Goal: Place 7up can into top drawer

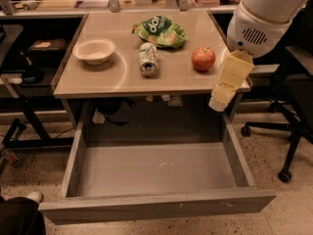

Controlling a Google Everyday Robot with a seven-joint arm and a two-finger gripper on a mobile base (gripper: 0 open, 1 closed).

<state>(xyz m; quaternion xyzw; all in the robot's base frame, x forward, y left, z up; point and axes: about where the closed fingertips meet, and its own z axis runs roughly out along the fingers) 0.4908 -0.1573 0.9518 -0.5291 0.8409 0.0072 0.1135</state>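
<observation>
Green-and-white 7up can [148, 58] is lying on its side mid-table [171, 78], so a reach is likely coming next; the top drawer [127, 173] is standing open beneath the front edge to receive it. The cream pincer [220, 102] is hanging at the front right corner, whether spread or pressed together I cannot tell

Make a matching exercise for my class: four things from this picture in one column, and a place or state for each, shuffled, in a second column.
Things:
1. can
2. bowl
3. drawer
4. gripper

Places or states:
a. pulled open
b. at the right edge of the table, pointing down
c. lying on its side, mid-table
d. upright, on the table's left part

Pairs: 1-c, 2-d, 3-a, 4-b
</observation>
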